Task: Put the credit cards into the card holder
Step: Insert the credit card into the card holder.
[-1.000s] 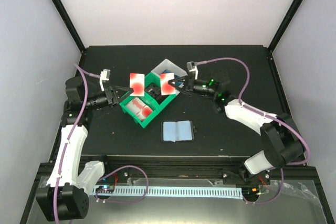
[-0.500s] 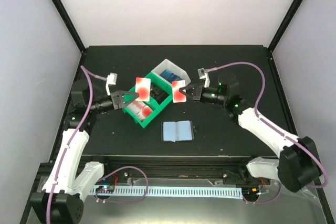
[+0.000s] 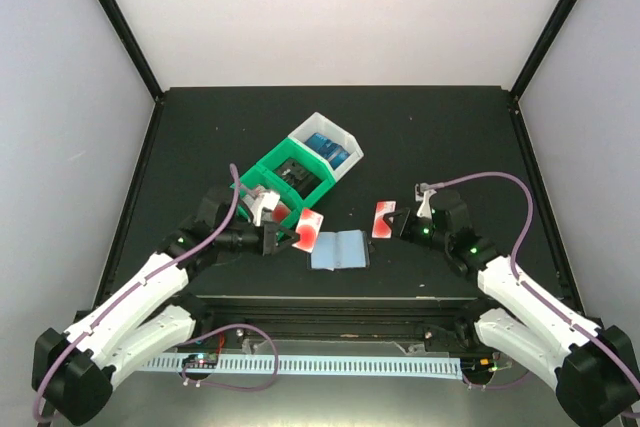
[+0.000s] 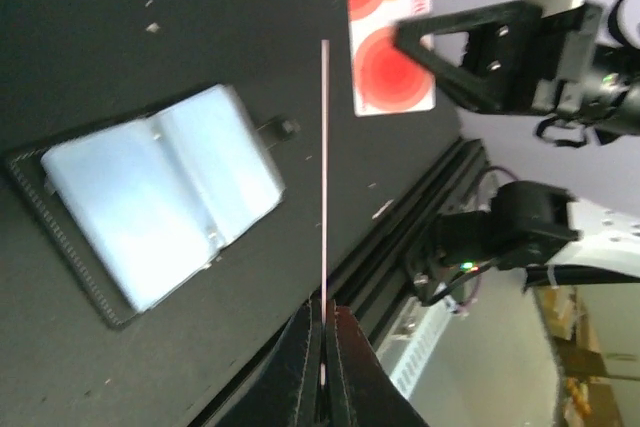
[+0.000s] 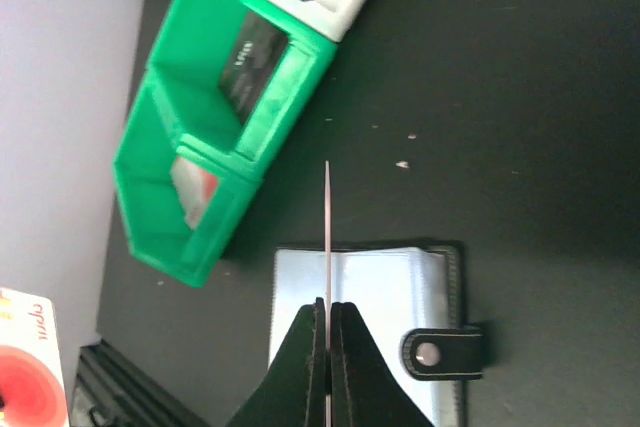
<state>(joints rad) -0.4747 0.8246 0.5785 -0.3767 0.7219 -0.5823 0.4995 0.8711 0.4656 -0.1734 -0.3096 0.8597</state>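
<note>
Left gripper [image 3: 292, 236] pinches the left card [image 3: 309, 230]; right gripper [image 3: 397, 226] pinches the right card [image 3: 383, 219]. Both crowd the wallet [image 3: 338, 249]: the arms may collide, and seemingly shallow grips may slip.

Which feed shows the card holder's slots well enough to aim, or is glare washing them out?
Left wrist: the card holder is washed out pale inside, slots unreadable, picture soft. Right wrist: sharper, yet the inside reads flat pale; the held credit card is only an edge-on line. Top external: evenly lit, no glare, holder too small for slots.
</note>
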